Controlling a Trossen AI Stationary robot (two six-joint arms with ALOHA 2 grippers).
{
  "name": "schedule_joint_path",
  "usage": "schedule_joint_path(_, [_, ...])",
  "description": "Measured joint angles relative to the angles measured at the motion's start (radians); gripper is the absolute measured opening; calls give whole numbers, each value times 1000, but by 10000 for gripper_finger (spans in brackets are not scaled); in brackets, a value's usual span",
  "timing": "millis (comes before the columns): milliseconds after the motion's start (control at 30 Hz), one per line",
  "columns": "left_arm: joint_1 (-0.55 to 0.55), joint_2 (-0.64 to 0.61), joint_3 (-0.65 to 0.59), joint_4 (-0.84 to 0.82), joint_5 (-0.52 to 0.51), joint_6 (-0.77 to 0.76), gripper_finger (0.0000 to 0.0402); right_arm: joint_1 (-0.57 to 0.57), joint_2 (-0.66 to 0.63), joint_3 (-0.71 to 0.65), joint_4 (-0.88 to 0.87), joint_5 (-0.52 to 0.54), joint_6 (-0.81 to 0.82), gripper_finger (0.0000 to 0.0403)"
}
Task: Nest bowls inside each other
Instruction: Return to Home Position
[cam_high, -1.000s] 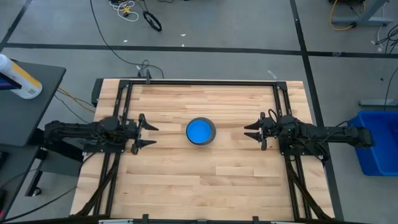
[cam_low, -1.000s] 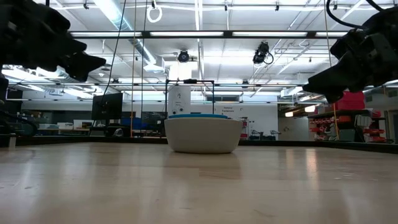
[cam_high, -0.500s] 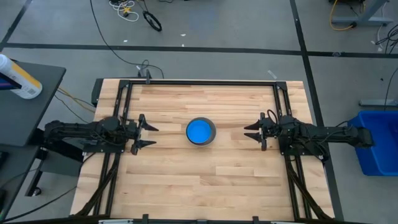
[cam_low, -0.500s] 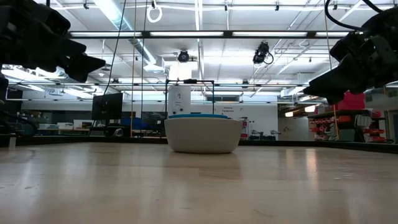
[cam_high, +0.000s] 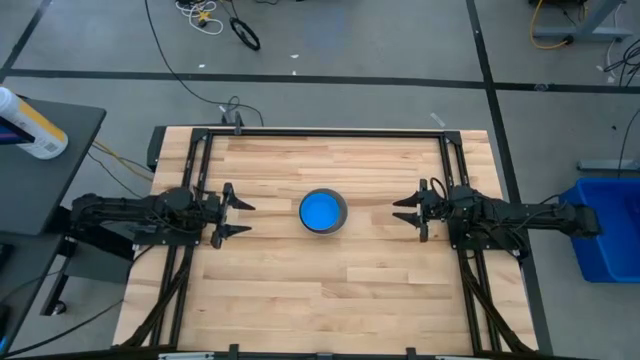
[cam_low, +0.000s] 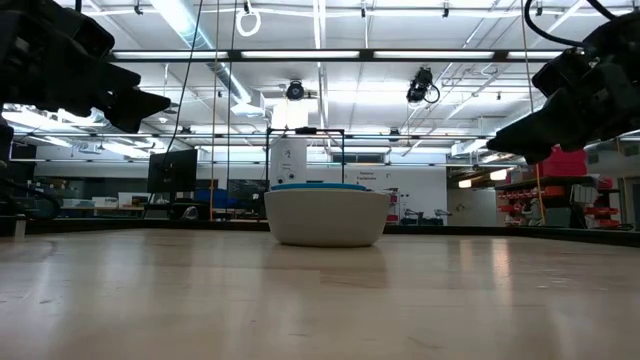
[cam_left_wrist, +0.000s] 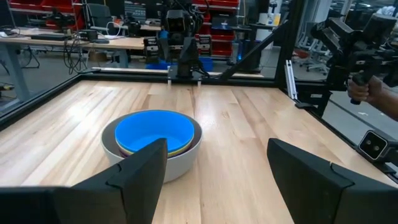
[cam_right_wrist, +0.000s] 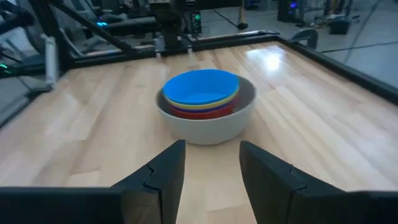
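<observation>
A stack of nested bowls (cam_high: 323, 211) stands on its base at the middle of the wooden table. The grey bowl (cam_right_wrist: 211, 127) is outermost; inside it I see the rims of a red bowl (cam_right_wrist: 205, 112) and a yellow bowl (cam_right_wrist: 202, 104), with a blue bowl (cam_right_wrist: 202, 87) on top. My left gripper (cam_high: 244, 219) hovers open to the stack's left, well apart from it. My right gripper (cam_high: 402, 212) hovers open to the stack's right, also apart. Both point level toward the stack.
A black metal frame (cam_high: 325, 133) runs along the table's far edge and down its sides. Bare wood lies all around the stack. A blue bin (cam_high: 605, 230) stands on the floor off the table's right. A person's hand (cam_left_wrist: 367, 90) holds a device beyond the table.
</observation>
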Motion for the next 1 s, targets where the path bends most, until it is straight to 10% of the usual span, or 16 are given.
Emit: schedule_joint_path(1000, [0,64,0,-1,-6,-43,284,111,-234,31,-130,43,-102,156])
